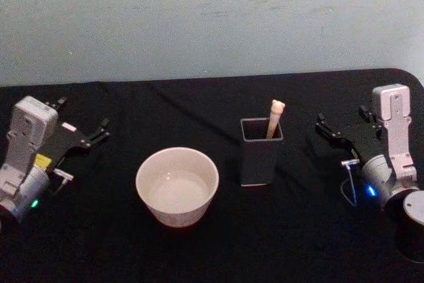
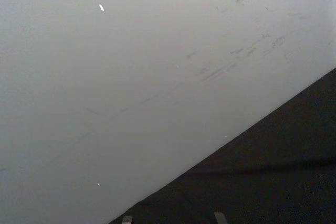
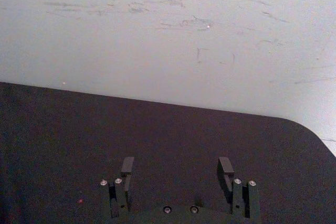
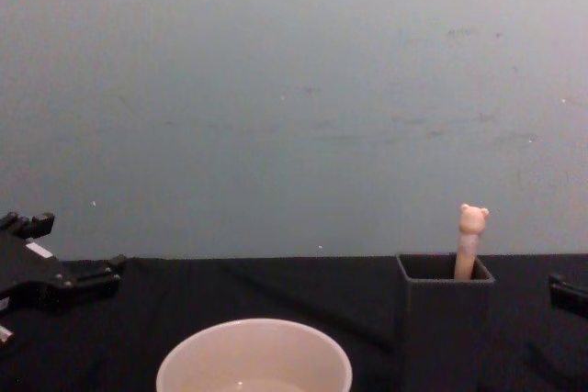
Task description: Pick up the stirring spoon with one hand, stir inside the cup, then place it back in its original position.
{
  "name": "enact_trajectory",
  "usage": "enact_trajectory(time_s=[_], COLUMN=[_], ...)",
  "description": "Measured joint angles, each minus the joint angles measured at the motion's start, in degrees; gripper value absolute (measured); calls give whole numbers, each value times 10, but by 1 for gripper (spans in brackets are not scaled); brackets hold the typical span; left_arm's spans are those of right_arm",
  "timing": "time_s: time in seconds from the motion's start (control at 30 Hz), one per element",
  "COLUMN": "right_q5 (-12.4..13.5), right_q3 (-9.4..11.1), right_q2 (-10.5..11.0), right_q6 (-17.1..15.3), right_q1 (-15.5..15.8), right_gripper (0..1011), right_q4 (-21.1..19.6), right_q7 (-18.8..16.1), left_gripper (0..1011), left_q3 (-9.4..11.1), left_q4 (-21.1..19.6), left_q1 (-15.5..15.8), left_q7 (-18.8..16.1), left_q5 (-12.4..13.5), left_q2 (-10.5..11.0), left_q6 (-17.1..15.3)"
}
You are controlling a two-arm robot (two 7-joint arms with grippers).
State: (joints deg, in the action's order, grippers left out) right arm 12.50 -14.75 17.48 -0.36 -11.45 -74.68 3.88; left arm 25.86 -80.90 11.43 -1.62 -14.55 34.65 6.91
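— How many things stand on the table [image 1: 218,250]?

— Three: one stirring spoon [image 1: 275,117], one cream-white cup [image 1: 177,185], one dark grey square holder [image 1: 261,151]; the table is draped in black cloth, with a pale wall [image 1: 212,18] behind.

— Where is the spoon?

— Upright inside the holder, leaning on its right wall; only the beige handle and bear head rise above the rim; the bowl is hidden inside. The cup sits just left of the holder, apart from it.

— And the grippers?

— Two, both well clear of the things; the left gripper [image 1: 83,120] hovers above the table's left edge, fingers spread; the right gripper [image 1: 341,124] hovers to the right of the holder, its two fingers [image 3: 127,167] spread apart, holding nothing.
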Motion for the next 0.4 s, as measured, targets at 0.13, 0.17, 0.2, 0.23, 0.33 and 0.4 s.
enact_trajectory(time_s=[0.13, 0.17, 0.2, 0.23, 0.33, 0.4], right_q5=[0, 0, 0, 0, 0, 0], right_q3=[0, 0, 0, 0, 0, 0], right_q2=[0, 0, 0, 0, 0, 0], right_q6=[0, 0, 0, 1, 1, 1], right_q1=[0, 0, 0, 0, 0, 0], right_gripper=[1000, 1000, 1000, 1000, 1000, 1000], right_q4=[0, 0, 0, 0, -1, -1], right_q7=[0, 0, 0, 0, 0, 0], left_gripper=[1001, 1001, 1001, 1001, 1001, 1001], left_q3=[0, 0, 0, 0, 0, 0], left_q4=[0, 0, 0, 0, 0, 0], left_q1=[0, 0, 0, 0, 0, 0], left_q7=[0, 0, 0, 0, 0, 0], left_q5=[0, 0, 0, 0, 0, 0], left_q2=[0, 0, 0, 0, 0, 0], left_q6=[0, 0, 0, 0, 0, 0])
